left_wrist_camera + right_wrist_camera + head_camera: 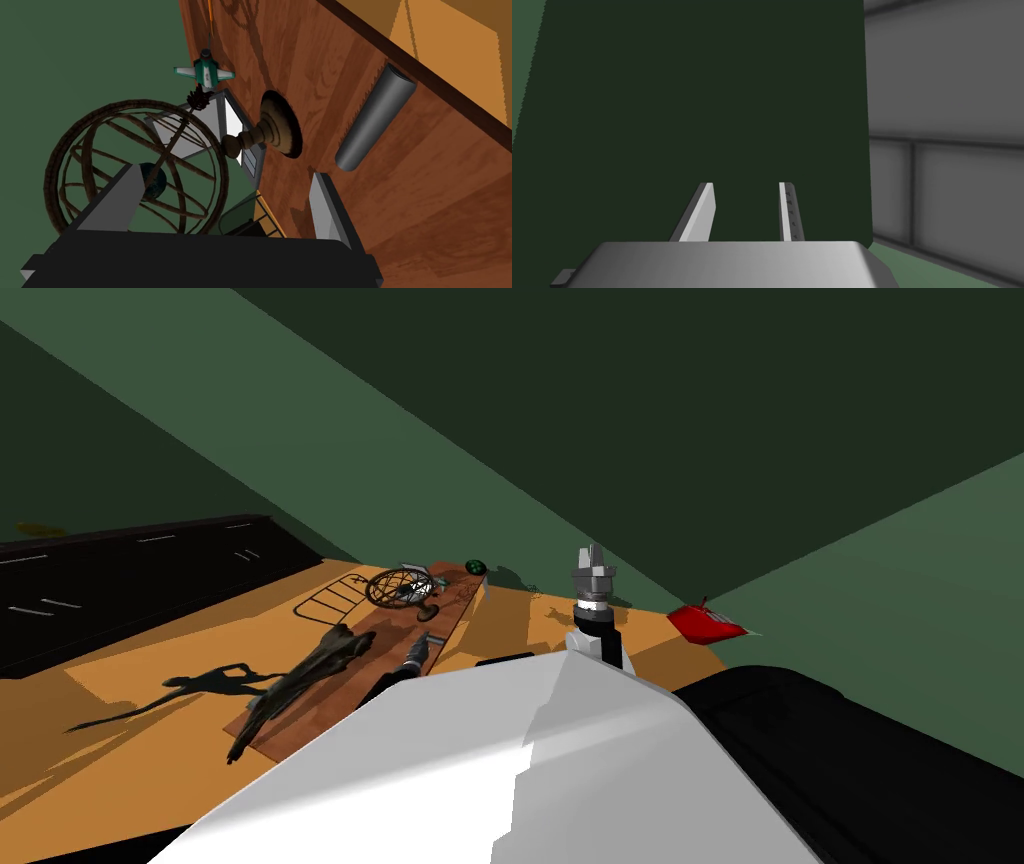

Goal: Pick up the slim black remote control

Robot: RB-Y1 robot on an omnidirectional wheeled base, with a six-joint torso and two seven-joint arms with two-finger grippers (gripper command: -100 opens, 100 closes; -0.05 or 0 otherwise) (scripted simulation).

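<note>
Hovering low by the brown board (400, 210), the left gripper (222, 202) stands wide open with nothing between its fingers. Just past one fingertip (320, 182) lies the remote (375, 117), a slim dark grey bar flat on the board. Its long axis runs nearly along the gripper's line of sight. The near end is close to that finger and the far end points away. The remote lies just beside the board's edge and roughly at right angles to it, and beyond that edge is the orange tabletop (450, 45). On the remote's other side, apart from it, the round foot of the ring globe (155, 180) sits on the board. A small green-and-white toy plane (205, 72) shows past the globe. The right gripper (744, 210) points upward in the head view, its fingers a narrow gap apart, holding nothing.
</note>
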